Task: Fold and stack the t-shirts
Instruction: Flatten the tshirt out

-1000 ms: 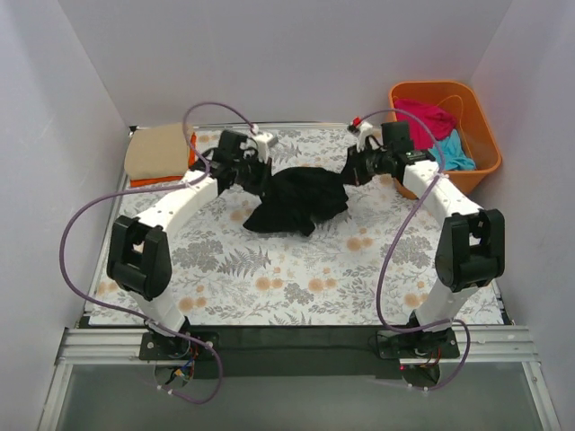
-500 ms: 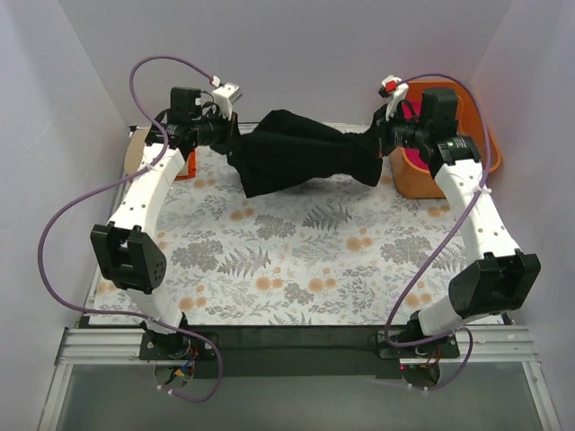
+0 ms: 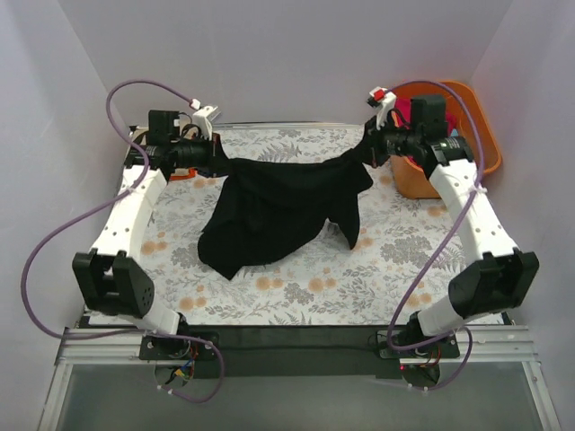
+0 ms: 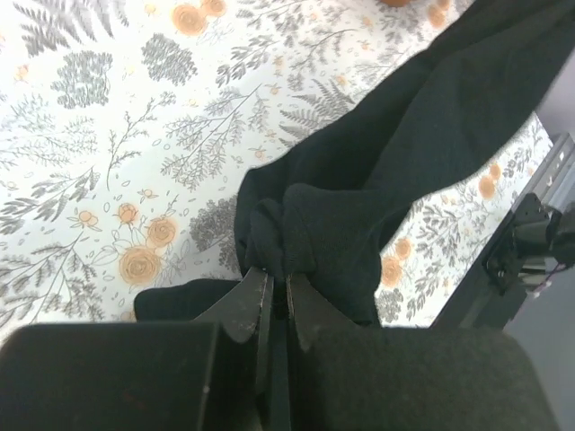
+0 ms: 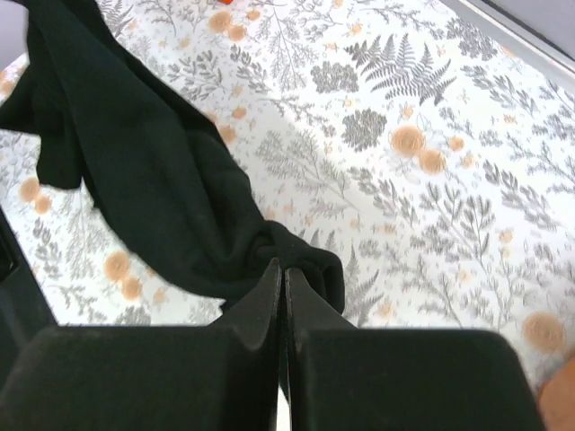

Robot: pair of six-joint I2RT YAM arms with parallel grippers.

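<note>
The black t-shirt hangs spread between my two grippers above the floral sheet, its lower part draping down toward the sheet. My left gripper is shut on its left top corner, and in the left wrist view my left gripper pinches bunched black cloth. My right gripper is shut on the right top corner, and in the right wrist view my right gripper pinches the black cloth. A magenta-pink t-shirt shows in the tub behind my right arm. The tan, orange and turquoise shirts are mostly hidden, with a bit of the orange one showing at the back left.
The floral-patterned sheet covers the table. The orange plastic tub stands at the back right, partly behind my right arm. White walls close in the back and both sides.
Both grippers went up and a little farther apart with the black t-shirt. The shirt has opened out from a taut bundle and now hangs wide between them.
</note>
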